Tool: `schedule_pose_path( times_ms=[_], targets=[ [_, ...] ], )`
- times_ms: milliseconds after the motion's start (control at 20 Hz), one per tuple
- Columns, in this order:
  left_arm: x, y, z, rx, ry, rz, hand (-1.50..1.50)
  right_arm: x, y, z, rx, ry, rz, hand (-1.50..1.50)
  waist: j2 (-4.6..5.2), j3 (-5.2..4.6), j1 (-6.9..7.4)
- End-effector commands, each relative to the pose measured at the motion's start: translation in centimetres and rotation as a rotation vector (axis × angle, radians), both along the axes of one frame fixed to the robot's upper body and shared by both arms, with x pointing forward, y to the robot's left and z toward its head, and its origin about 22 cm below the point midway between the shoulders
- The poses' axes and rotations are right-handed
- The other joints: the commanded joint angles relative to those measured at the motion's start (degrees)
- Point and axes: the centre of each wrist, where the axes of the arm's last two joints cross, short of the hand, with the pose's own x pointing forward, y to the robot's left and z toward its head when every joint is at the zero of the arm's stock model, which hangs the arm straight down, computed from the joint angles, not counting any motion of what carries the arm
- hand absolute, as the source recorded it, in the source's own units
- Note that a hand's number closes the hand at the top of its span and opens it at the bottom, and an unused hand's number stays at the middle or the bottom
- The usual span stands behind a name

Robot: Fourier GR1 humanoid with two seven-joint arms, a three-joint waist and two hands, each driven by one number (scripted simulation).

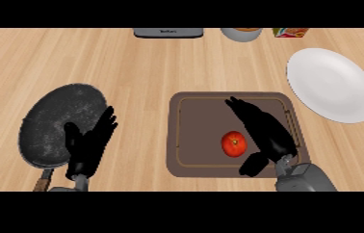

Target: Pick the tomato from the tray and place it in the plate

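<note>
1. Nearest the lower edge, both grey forearms are cut off by the frame; only the right wrist [304, 176] shows much, and the left one is a sliver under the left hand [89, 143].
2. The left hand stands with its fingers [105, 123] straight and slightly spread, pointing away, holding nothing. It overlaps the right rim of a dark speckled pan [60, 121], and I cannot tell whether it touches it. The pan's wooden handle [44, 180] is cut off at the lower edge, just left of that wrist.
3. The right hand [266, 135] lies over the brown tray [195, 131], hiding part of the tray's right side. Its fingers [241, 109] are stretched out and lie close together, pointing up and left; its thumb [252, 165] hangs down toward the tray's near rim. They close on nothing.
4. The tomato [235, 143] sits on the tray floor, just left of the right palm, between the thumb below and the fingers above. Whether the hand touches it is hard to make out.
5. Beyond the right fingertips and to their right, a white plate [327, 83] lies on the wooden desk [142, 68], its right side cut off by the frame.
6. Farthest off, along the top edge, three things are cut off and hard to identify: a grey appliance [168, 32], a grey bowl-like thing [241, 34] and a coloured box [290, 32].
</note>
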Motion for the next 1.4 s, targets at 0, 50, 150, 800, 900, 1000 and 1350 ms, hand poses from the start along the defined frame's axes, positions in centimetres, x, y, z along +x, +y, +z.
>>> schedule_pose_path(
  times_ms=[0,50,150,800,900,1000,1350],
  targets=[
    [1.0,0.9,-0.1,-0.007,-0.01,-0.006,0.0,0.4,-0.5,-1.4,-0.007,0.026,0.007,-1.5,0.01,0.0,-0.06],
    [-0.5,0.6,-1.2,0.009,-0.007,-0.001,0.0,-1.2,0.4,-2.3,-0.01,0.032,0.022,-1.5,-0.01,0.0,-0.07],
    [0.8,-1.6,0.6,-0.011,0.001,0.005,0.0,0.2,-0.3,-3.1,-0.031,0.032,0.019,-1.5,0.0,0.01,-0.04],
    [-0.4,0.5,0.0,-0.001,-0.005,0.004,0.0,1.1,2.2,-5.2,-0.154,-0.026,0.133,1.5,0.0,0.0,0.03],
    [0.0,-1.5,1.4,-0.009,-0.013,0.003,0.0,1.1,1.4,-5.2,-0.141,-0.038,0.127,1.5,-0.02,0.01,0.0],
    [-0.1,0.0,0.6,-0.015,0.001,-0.009,0.0,2.1,-0.6,-5.9,-0.129,-0.136,0.129,1.5,0.04,0.02,0.12],
    [0.5,-0.3,0.8,-0.009,-0.026,-0.008,0.0,7.0,-2.8,0.1,-0.011,-0.333,-0.615,1.5,1.16,-0.08,0.03]
  ],
)
